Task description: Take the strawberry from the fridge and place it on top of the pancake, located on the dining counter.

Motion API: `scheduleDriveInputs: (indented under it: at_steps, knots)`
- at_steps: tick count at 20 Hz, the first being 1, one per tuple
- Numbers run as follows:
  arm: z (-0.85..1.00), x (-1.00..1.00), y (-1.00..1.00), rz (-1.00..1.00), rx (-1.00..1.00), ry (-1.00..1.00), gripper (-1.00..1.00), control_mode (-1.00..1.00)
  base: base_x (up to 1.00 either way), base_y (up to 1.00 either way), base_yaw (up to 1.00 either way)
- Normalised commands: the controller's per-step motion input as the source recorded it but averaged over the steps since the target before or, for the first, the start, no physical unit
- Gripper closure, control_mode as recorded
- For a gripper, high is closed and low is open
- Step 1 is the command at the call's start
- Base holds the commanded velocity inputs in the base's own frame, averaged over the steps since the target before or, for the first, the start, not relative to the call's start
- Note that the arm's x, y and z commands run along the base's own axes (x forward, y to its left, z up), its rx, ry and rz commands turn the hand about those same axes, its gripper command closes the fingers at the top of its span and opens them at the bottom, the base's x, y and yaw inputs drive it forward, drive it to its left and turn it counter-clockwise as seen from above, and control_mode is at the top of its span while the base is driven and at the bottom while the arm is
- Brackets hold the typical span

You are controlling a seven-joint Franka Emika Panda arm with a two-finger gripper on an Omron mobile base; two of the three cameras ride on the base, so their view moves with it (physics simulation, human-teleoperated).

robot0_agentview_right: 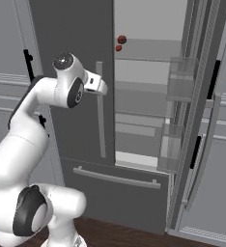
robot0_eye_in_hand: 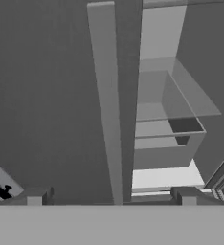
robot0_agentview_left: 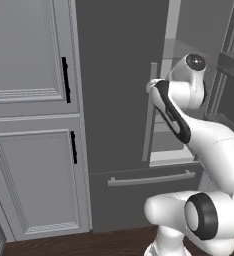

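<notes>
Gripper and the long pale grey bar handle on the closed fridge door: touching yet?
Apart. In the hand view the two grey fingertips stand wide on either side of the pale grey bar handle, with dark door showing between each tip and it.

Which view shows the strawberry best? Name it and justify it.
The right base view: the strawberry sits as a small red dot on an upper shelf inside the open fridge, beside a larger dark red fruit. The left base view and hand view catch the fridge's open side, without revealing the berry.
</notes>
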Motion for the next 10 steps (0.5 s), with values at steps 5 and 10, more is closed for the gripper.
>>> scheduleDriveInputs:
  at_steps: [5, 10]
  knots:
    - [-0.20, 0.57, 0.06, -0.07, -0.02, 0.03, -1.00, -1.00, 0.00, 0.00, 0.00]
    - [-0.23, 0.48, -0.02, 0.00, 0.00, 0.00, -1.00, -1.00, 0.00, 0.00, 0.00]
